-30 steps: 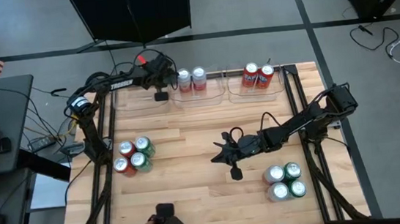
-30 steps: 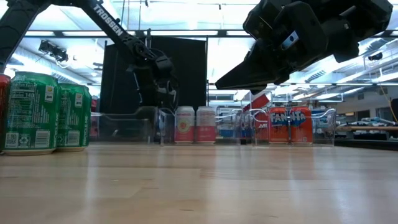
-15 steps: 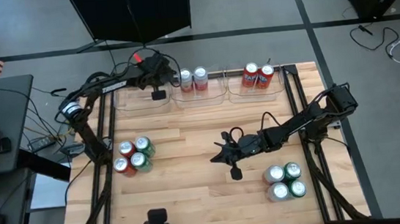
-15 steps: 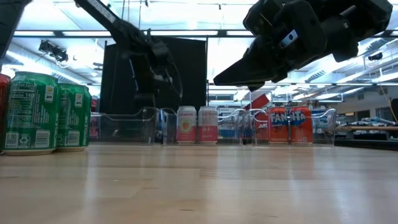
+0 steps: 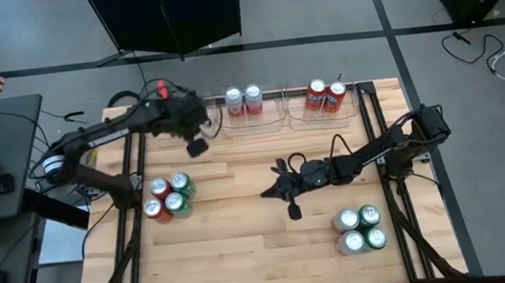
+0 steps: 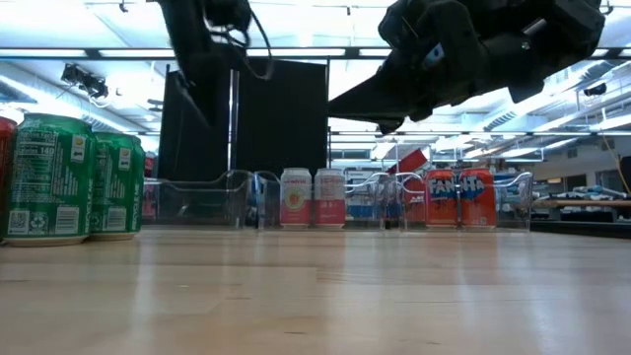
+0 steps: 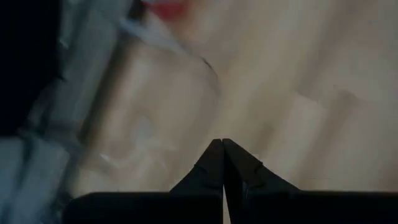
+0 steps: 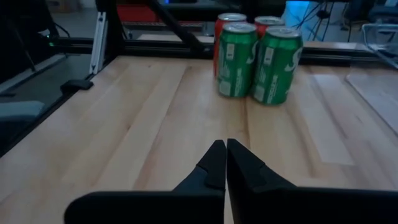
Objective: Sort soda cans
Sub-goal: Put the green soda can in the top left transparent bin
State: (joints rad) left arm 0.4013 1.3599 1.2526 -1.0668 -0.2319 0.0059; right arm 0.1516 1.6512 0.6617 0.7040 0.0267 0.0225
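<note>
On the left of the pale, planked wooden table four smooth cylindrical cans stand upright, long axes vertical, silver tops up: two red and two green soda cans packed touching in a square cluster. Just beyond them, toward the far edge, the left gripper hangs above the wood with its dark tapered fingers pressed together, empty. Along the far edge sit clear, glossy plastic trays; one holds two upright silver-white cans, the next to the right two upright red cans. Near the table's middle the right gripper is likewise pinched closed on nothing, pointing left. At the near right stand four more upright cans, green and silver-white, bunched together.
</note>
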